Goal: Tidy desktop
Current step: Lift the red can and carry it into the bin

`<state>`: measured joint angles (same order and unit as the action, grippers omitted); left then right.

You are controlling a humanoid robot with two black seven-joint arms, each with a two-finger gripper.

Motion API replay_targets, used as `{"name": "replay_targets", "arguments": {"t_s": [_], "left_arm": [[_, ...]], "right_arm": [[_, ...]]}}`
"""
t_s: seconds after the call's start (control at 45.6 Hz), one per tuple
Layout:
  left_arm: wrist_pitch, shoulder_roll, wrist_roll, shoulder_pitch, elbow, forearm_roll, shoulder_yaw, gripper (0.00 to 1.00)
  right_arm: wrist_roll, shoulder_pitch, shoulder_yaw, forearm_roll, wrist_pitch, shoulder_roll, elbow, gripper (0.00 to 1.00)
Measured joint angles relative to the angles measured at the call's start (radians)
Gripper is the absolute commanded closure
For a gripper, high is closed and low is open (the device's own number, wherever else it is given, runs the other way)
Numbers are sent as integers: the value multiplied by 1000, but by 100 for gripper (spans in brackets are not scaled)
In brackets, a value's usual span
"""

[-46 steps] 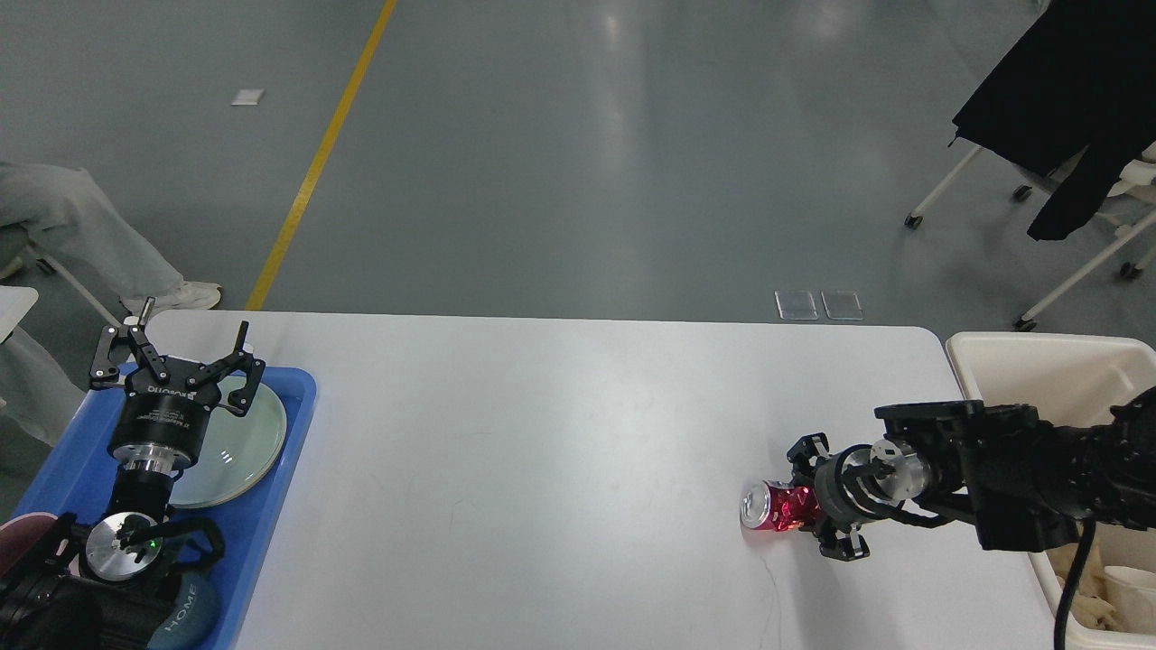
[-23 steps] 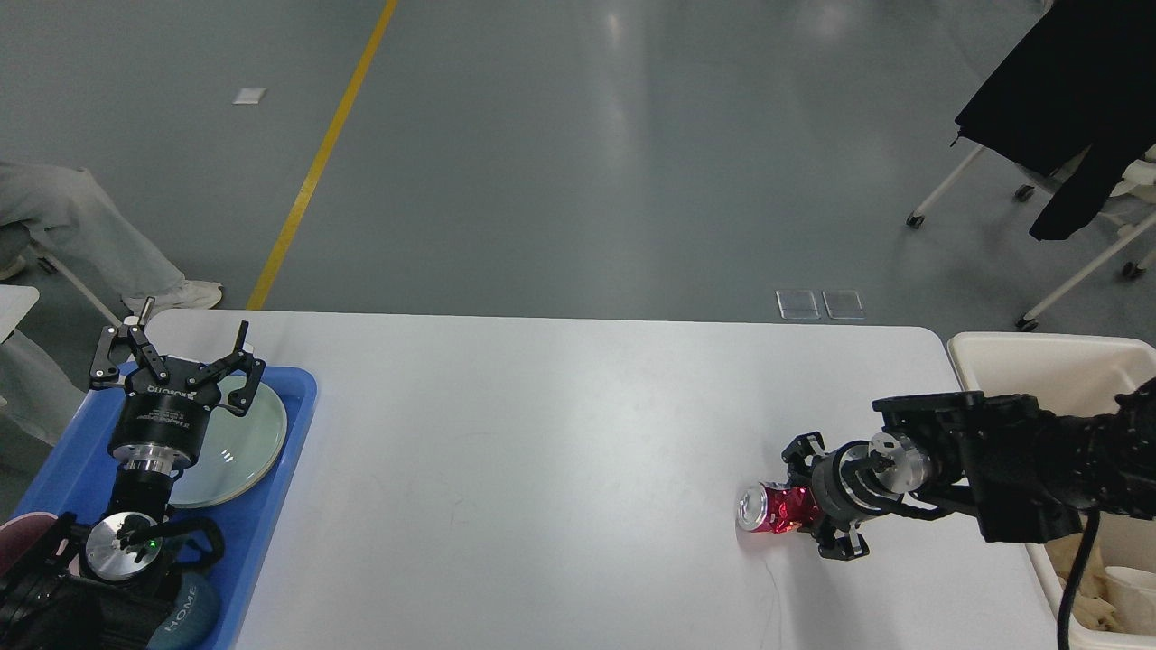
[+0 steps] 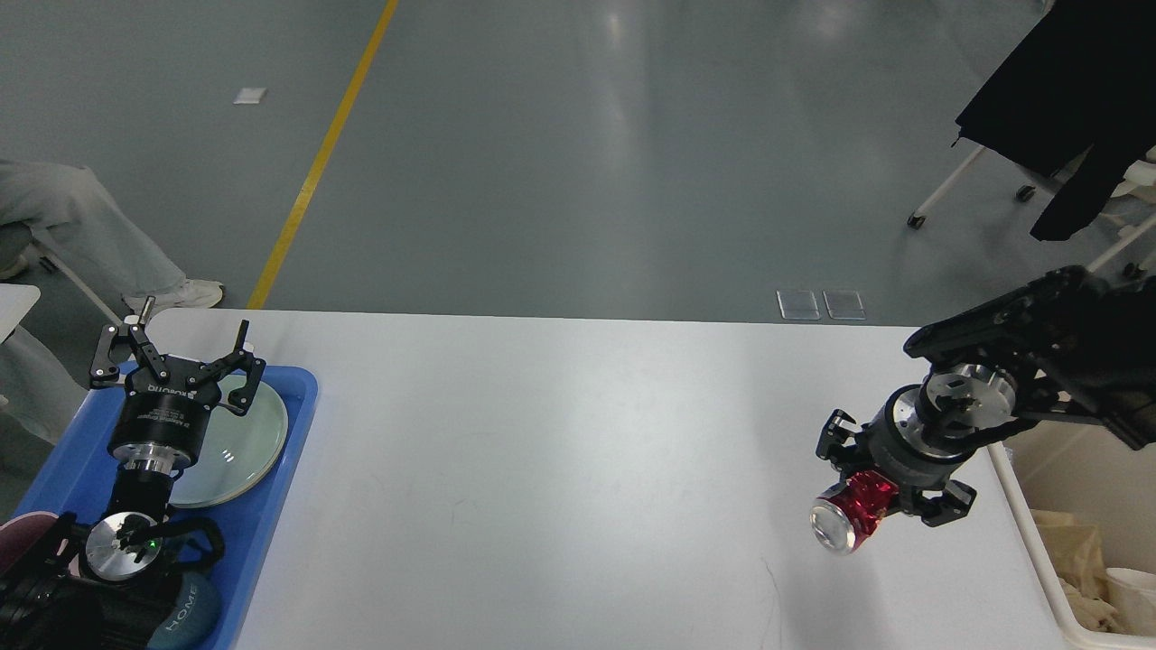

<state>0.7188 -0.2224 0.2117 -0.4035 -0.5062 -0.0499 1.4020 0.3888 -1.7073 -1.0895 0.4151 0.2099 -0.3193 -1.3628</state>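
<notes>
The white desktop [image 3: 542,451] fills the lower middle of the head view. My right gripper [image 3: 871,504] is shut on a crushed red can [image 3: 849,516] and holds it lifted above the desktop near its right edge, the silver end of the can pointing down and left. My left gripper [image 3: 176,348] is open and empty, fingers spread, above a pale glass plate [image 3: 242,442] that lies in the blue tray [image 3: 289,451] at the left end of the desktop.
A cream bin [image 3: 1039,478] with crumpled paper and a cup stands off the right edge of the desktop. A dark blue cup marked HOME [image 3: 188,607] and a dark red bowl [image 3: 18,534] sit in the tray. A seated person's legs [image 3: 81,235] are at the far left.
My right gripper has lifted the red can off the desktop and moved it right, toward the cream bin; the arm has swung upward. The left arm has not moved.
</notes>
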Motion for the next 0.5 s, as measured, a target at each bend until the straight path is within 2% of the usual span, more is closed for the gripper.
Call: {"name": "replay_targets", "arguments": {"t_s": [0.088, 0.153, 0.241, 0.329, 0.395, 0.504], "left_arm": [[1, 0, 0, 0, 0, 0, 0, 4], [1, 0, 0, 0, 0, 0, 0, 4], [1, 0, 0, 0, 0, 0, 0, 4], [1, 0, 0, 0, 0, 0, 0, 4], [1, 0, 0, 0, 0, 0, 0, 4], [1, 0, 0, 0, 0, 0, 0, 4]], "right_arm": [[-27, -127, -91, -27, 105, -1, -69, 100], [-75, -227, -161, -51, 171, -1, -126, 100], [-169, -360, -251, -105, 262, 4, -192, 100], [-286, -494, -334, -177, 374, 13, -243, 100], [-352, -564, -383, -235, 429, 17, -271, 100], [-400, -641, -455, -317, 461, 11, -306, 100]]}}
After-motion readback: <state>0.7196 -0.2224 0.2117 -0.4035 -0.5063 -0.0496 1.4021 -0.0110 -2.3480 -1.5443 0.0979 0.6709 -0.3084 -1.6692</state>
